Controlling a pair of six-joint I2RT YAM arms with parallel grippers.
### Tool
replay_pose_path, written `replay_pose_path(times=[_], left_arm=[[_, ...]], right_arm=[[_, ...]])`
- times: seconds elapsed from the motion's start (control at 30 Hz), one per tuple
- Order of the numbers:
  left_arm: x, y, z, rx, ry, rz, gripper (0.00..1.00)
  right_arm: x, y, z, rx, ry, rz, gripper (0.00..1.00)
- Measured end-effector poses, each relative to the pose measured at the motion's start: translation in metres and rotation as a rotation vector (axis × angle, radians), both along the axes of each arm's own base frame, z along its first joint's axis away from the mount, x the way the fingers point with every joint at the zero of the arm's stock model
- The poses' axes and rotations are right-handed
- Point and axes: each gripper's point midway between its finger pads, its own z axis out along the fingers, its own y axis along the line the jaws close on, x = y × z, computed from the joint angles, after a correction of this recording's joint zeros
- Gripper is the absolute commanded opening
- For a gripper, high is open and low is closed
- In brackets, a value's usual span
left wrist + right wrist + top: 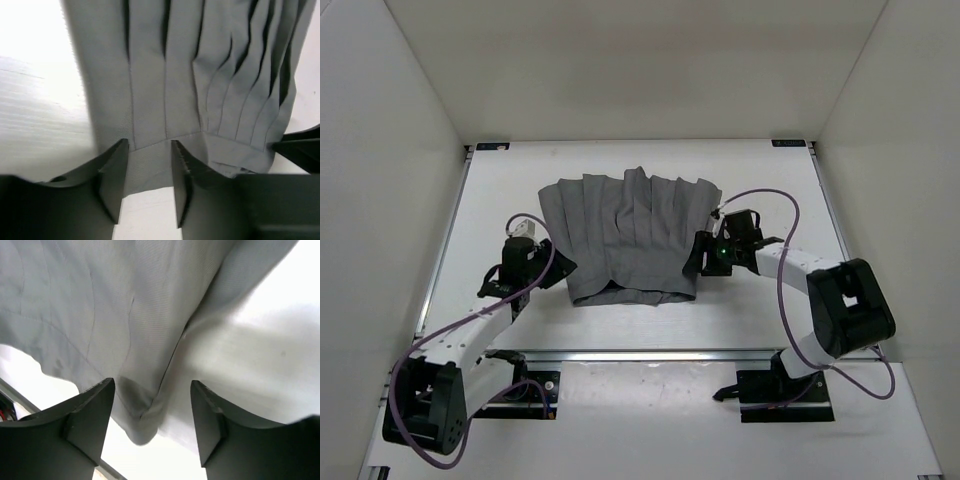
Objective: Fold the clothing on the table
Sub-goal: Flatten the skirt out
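left gripper (149, 146) spread over clothing (165, 75) edge, right gripper (151, 386) likewise, white table (775, 185)

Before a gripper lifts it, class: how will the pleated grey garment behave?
Probably floppy: the clothing lies flat with a rumpled, curling edge. Likely light, since it looks thin. Its pleats may splay when lifted; they fan unevenly.

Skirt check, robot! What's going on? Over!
Left gripper and right gripper open, each straddling a clothing edge. Clothing spread on table, unfolded. Nothing in the way. Over.
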Motion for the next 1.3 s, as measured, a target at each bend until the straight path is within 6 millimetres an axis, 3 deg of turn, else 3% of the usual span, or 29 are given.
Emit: replay_pose_path(times=[0.2,0.4,0.53,0.73,0.8,0.97,1.17,1.3], left_arm=[[-0.014,-0.006,-0.003,0.013,0.0,-0.059,0.52],[-0.034,0.002,-0.005,0.098,-0.054,-0.108,0.54],[-0.038,-0.003,0.0,0.147,-0.11,-0.169,0.57],[-0.048,-0.004,-0.024,0.178,-0.023,-0.191,0.56],[-0.055,-0.003,-0.034,0.177,0.008,-0.179,0.6],[-0.068,-0.004,-0.052,0.148,0.056,-0.154,0.56],[-0.062,-0.006,-0.051,0.101,0.05,-0.094,0.56],[-0.059,-0.009,-0.051,0.067,0.04,-0.069,0.55]], right_arm=[[-0.012,-0.004,0.015,-0.098,-0.1,0.064,0.62],[-0.039,0.016,0.03,-0.304,-0.287,0.236,0.57],[-0.052,0.013,0.022,-0.464,-0.347,0.307,0.56],[-0.064,-0.008,0.005,-0.642,-0.35,0.34,0.56],[-0.063,-0.011,0.003,-0.664,-0.351,0.328,0.53],[-0.058,-0.017,-0.001,-0.573,-0.299,0.227,0.49],[-0.05,-0.035,0.008,-0.239,-0.24,-0.014,0.49],[-0.051,-0.033,0.013,-0.028,-0.2,-0.089,0.49]])
